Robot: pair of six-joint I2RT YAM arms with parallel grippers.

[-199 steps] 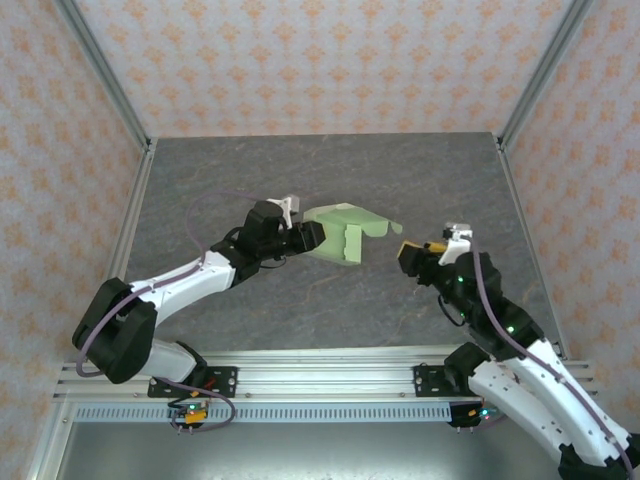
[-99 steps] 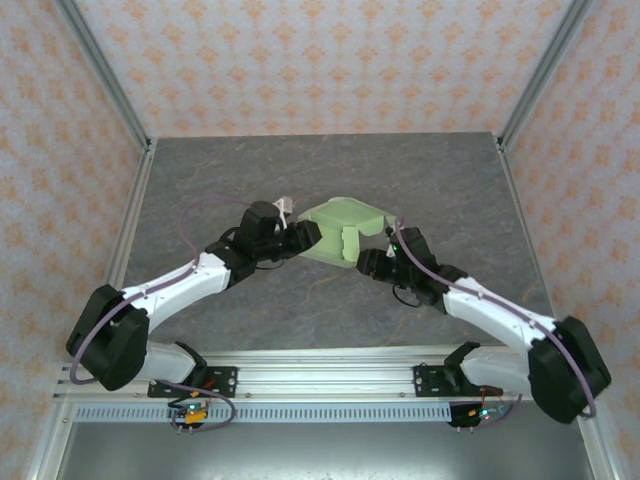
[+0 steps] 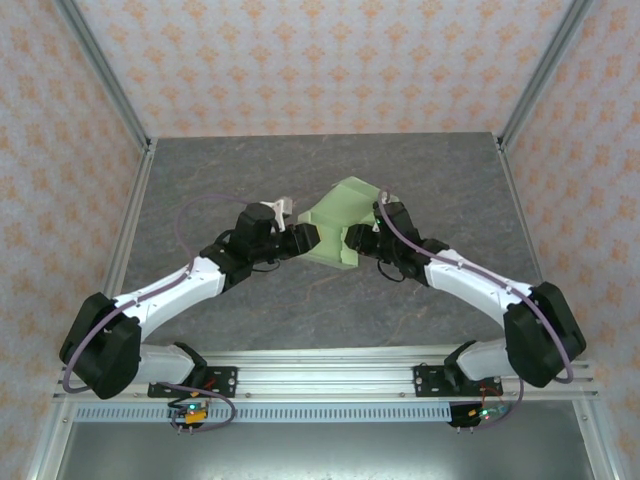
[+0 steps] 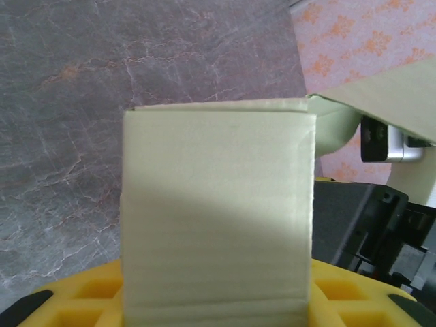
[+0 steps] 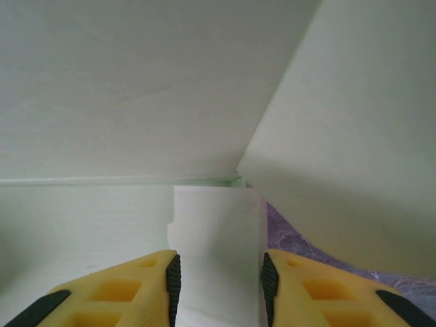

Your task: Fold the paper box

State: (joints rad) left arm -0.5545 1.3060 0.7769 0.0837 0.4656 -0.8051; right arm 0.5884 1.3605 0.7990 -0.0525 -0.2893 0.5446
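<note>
1. The left end effector (image 3: pixel 303 240) is clenched on a flat panel (image 4: pixel 218 204) of the paper box (image 3: pixel 340 215). It holds the half-formed box over the middle of the tabletop (image 3: pixel 440 180), between the two arms. Treat this grasp as the fixed anchor and allow no twist or slip.

2. The right end effector (image 5: pixel 218 276) meets the box from the opposite side. Its pads (image 5: pixel 174 272) stand on either side of a small tab (image 5: pixel 216 225). Whether they pinch the tab or merely bracket it cannot be told.

3. The step in hand is probably seating and folding this tab. Confirm that the tab alone is taken, not the larger flaps (image 5: pixel 340 136) beyond it. Bend at the tab's root crease, slowly, against the anchor. Thin card is likely to buckle if it is pushed off the crease.
</note>
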